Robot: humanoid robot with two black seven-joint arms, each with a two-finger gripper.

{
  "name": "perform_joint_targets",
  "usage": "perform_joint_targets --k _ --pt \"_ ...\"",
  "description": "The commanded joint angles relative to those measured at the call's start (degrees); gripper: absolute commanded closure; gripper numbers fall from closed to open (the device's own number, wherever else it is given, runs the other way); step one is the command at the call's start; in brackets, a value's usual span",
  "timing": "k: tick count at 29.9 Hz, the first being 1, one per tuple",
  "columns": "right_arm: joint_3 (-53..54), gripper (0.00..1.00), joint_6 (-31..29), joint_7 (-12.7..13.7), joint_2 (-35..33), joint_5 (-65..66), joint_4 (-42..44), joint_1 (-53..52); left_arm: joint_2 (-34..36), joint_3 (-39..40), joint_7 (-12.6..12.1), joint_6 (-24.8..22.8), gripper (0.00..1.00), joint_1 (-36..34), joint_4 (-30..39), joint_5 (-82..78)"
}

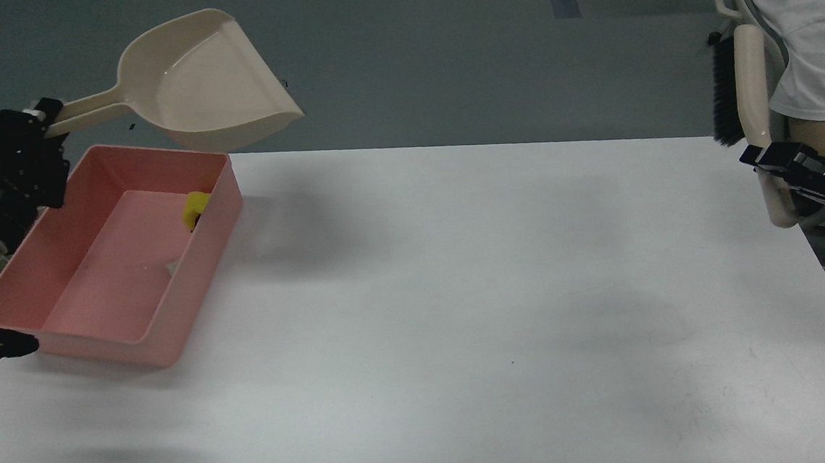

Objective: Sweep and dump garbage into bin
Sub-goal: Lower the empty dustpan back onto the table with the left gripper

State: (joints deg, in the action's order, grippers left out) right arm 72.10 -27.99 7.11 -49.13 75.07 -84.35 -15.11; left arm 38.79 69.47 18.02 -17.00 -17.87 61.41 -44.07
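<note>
- Now, the pink bin [106, 264] sits at the left end of the white table [462, 315], its long axis running from the near-left corner away toward the far right.
- Inside it, the yellow chunk [196, 206] leans against the right wall near the far end; a small pale scrap [174, 265] lies on the floor of the bin by the same wall, nearer to me. It is too small for me to tell more.
- My left claw [42, 130] is clamped on the handle of the beige dustpan [210, 82]. The pan is held in the air above the far end of the bin, handle pointing left toward my claw, open mouth facing right and slightly down.
- My right claw [778, 162] is off the table's right edge, closed on the pale handle of a brush [751, 91]; the handle stands roughly upright, with dark bristles on its left side.
- A person in a white shirt [812, 29] sits just behind that brush, beyond the table's right corner.
- The grey floor [444, 55] lies beyond the table.
</note>
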Motion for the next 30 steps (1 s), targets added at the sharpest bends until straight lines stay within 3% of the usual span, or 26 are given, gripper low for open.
perform_joint_targets --k 1,6,14,25,30 --pt "-0.03 0.93 -0.01 0.01 0.09 0.07 0.07 0.43 -3.97 -7.93 0.0 3.46 1.0 -7.17 -1.11 -0.05" --pt "-0.2 0.93 -0.01 -0.34 -2.02 0.51 2.7 0.78 -8.02 -21.81 -0.26 7.33 1.0 -17.19 -1.2 -0.05" --pt "-1.16 0.92 -0.01 -0.69 -2.72 0.78 5.69 4.82 -11.27 -39.21 -1.94 8.82 1.0 -22.12 -2.43 -0.14" --pt "-6.35 0.94 -0.01 -0.69 -1.23 1.66 3.24 10.36 -19.0 -47.05 -2.2 13.83 1.0 -21.42 -2.35 -0.14" --pt "-6.97 0.93 -0.01 -0.69 -1.49 1.92 -0.28 10.54 -19.45 -49.25 -2.11 15.24 1.0 -20.72 -2.43 -0.14"
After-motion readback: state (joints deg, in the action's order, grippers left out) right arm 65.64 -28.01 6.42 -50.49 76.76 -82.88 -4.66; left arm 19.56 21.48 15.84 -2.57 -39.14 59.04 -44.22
